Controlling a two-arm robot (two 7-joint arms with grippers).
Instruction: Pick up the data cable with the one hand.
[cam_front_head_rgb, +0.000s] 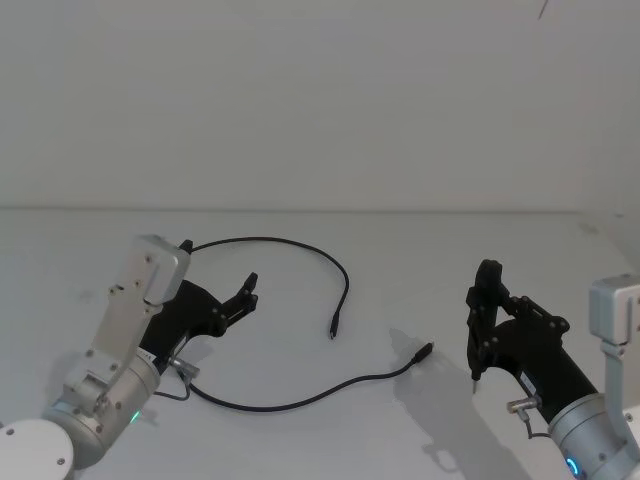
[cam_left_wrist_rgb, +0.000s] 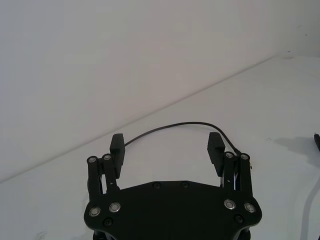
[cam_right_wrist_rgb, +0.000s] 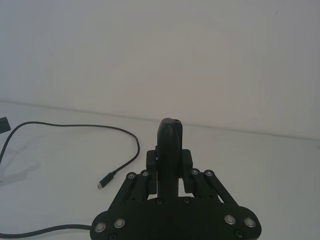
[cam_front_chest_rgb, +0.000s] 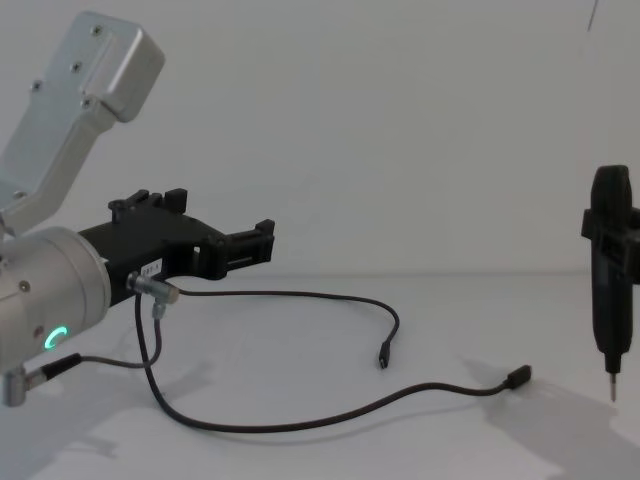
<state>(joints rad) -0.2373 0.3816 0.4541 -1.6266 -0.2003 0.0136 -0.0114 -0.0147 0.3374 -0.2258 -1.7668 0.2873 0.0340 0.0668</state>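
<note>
The data cable (cam_front_head_rgb: 300, 403) is a long thin black cord lying in a loose loop on the white table, with one small plug (cam_front_head_rgb: 333, 330) in the middle and the other (cam_front_head_rgb: 425, 351) further right. It also shows in the chest view as the cable (cam_front_chest_rgb: 300, 295) and in the left wrist view as the cable (cam_left_wrist_rgb: 175, 126). My left hand (cam_front_head_rgb: 220, 268) hovers just above the table at the loop's left side, open and holding nothing, fingers (cam_left_wrist_rgb: 216, 146) spread with the cord's arc just beyond them. My right gripper (cam_front_head_rgb: 487, 300) stays at the right, shut on an upright black tool (cam_front_chest_rgb: 610, 270) with a pin tip.
A short grey lead (cam_front_chest_rgb: 158, 291) with a silver plug hangs from my left wrist beside the cable. The table (cam_front_head_rgb: 320, 440) is bare white, with a plain wall behind it. The tool's pin tip (cam_front_chest_rgb: 613, 392) hangs right of the cable's right plug (cam_front_chest_rgb: 518, 378).
</note>
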